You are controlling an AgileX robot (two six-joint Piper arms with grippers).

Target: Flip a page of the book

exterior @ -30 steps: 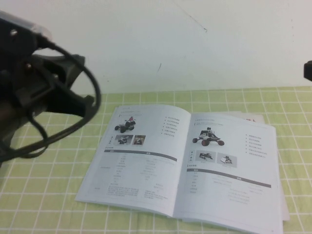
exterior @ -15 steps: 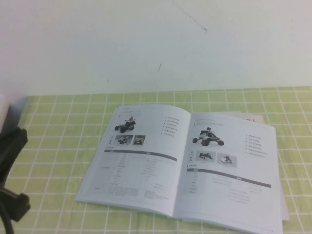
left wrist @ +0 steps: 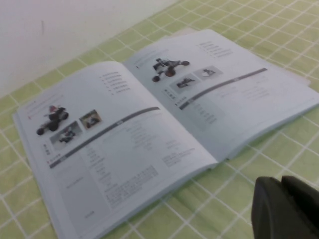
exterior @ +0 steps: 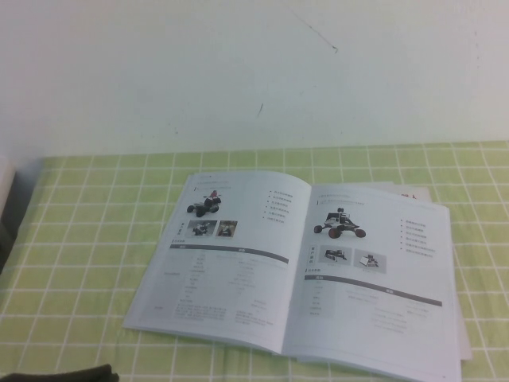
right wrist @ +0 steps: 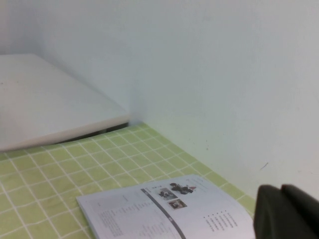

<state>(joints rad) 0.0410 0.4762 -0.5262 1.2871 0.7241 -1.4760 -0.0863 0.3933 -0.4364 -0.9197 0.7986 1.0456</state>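
The book (exterior: 294, 270) lies open and flat on the green checked cloth (exterior: 87, 239), showing small robot vehicle photos, dark bars and tables. The page is hidden; no leaf stands lifted. In the left wrist view the book (left wrist: 149, 119) fills the middle, and my left gripper (left wrist: 281, 183) hangs shut over bare cloth just off the book's near edge, touching nothing. In the right wrist view my right gripper (right wrist: 280, 189) is shut and empty, held apart from the book (right wrist: 169, 214). Only the left gripper's fingers show in the high view.
A white wall backs the table. A white slab (right wrist: 45, 104) lies beyond the book's left side. Loose sheets (exterior: 409, 193) stick out under the book's far right corner. A dark part of the left arm (exterior: 71, 372) shows at the near left edge.
The left arm, which filled the left of the high view, has drawn back down and almost out of it. The book has not moved.
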